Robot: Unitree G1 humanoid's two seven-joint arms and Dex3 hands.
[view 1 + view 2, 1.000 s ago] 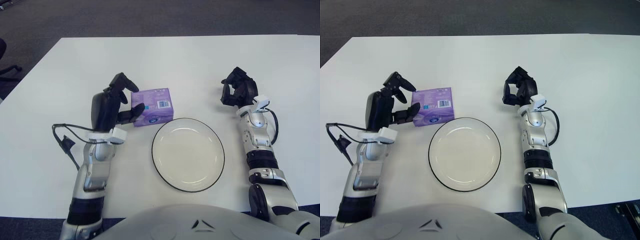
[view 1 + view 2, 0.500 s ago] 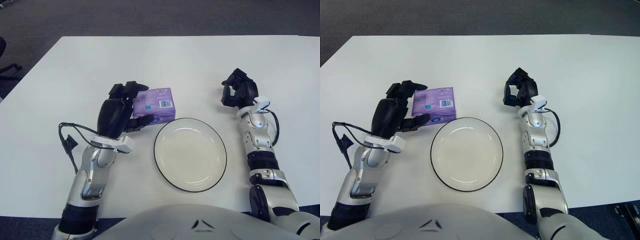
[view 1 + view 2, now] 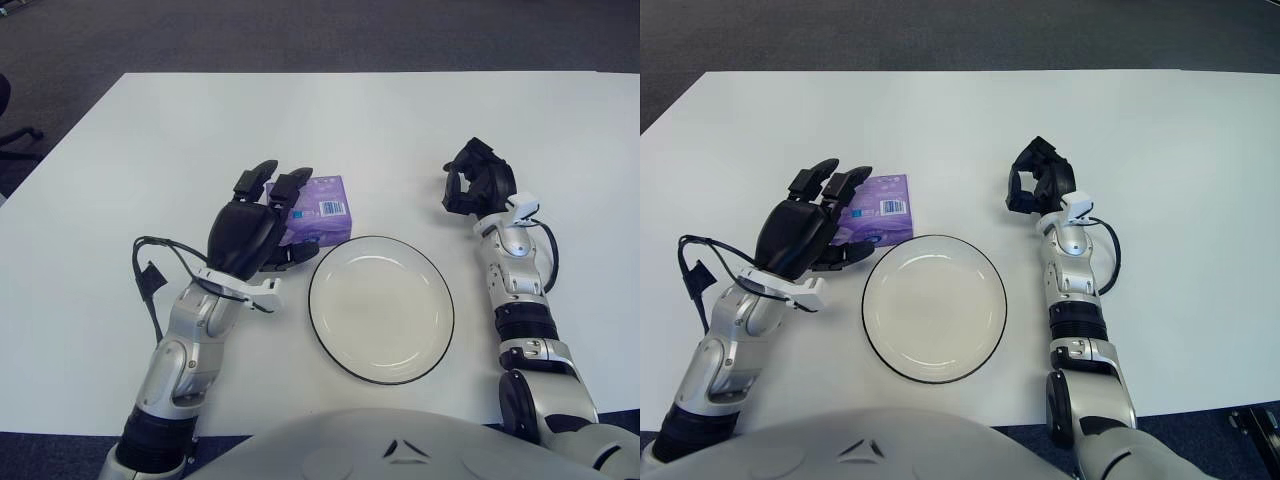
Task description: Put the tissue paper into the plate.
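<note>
The robot's black three-fingered left hand (image 3: 256, 228) lies over the left part of the small purple tissue paper packet (image 3: 318, 210), so that side of the packet and its near left corner are hidden. Two fingers (image 3: 285, 187) point to the far side at the packet's left end, one beside it and one over its left edge, and the thumb sits at its near edge, so the hand appears to be closing on it, but whether the grip is firm, or whether the packet is lifted off the white rectangular table (image 3: 380, 120), cannot be told. The printed face with a small white label shows only on the packet's right half. The grey rounded shape at the bottom edge, the robot's own body, is cut off by the frame.

Compared with a second ago, the left hand has swung from standing upright at the packet's left end to lying over it from above, and the forearm has shifted toward the middle of the table. The packet itself has hardly moved. The right hand has stayed where it was.

The packet lies flat on the table just beyond the far left rim of the round white plate with a thin black rim (image 3: 381, 308), near it but outside it. Its long axis runs roughly left to right.

The black right hand (image 3: 477, 186) is parked on the table to the right of the plate, fingers curled and holding nothing.
</note>
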